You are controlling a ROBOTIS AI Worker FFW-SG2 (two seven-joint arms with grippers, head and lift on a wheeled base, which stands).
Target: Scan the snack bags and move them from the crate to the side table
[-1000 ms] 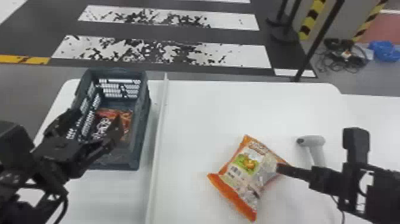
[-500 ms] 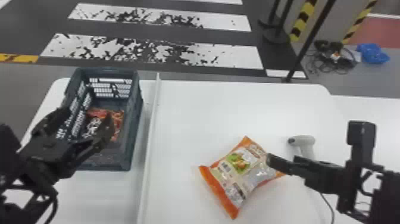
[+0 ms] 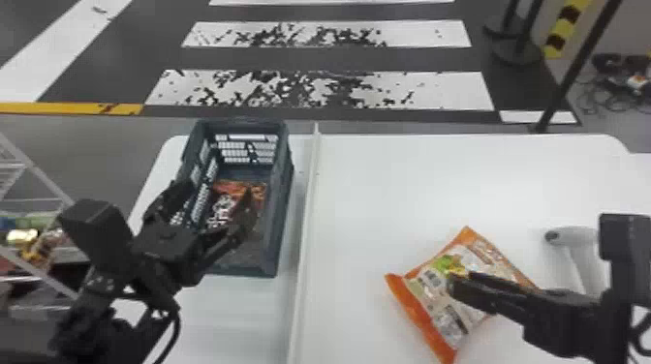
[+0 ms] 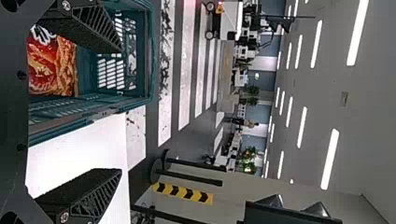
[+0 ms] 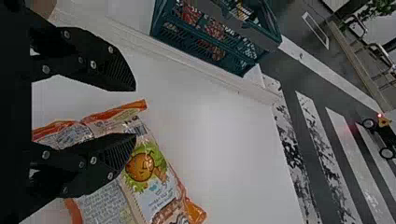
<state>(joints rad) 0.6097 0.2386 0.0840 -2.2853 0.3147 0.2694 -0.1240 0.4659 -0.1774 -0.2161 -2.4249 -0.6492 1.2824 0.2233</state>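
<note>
The left gripper point(image 3: 216, 194) hangs over the dark plastic crate point(image 3: 285, 193), its fingers spread wide with nothing between them, and a red-orange snack bag point(image 3: 235, 188) lies inside on the crate floor. Across the pale raised strip point(image 3: 304, 232), an orange-edged snack bag point(image 3: 431, 288) rests on the white table point(image 3: 368, 193), with the right gripper point(image 3: 453, 284) above it, its fingers also well apart, and the white handheld scanner point(image 3: 576, 237) is near that bag.
</note>
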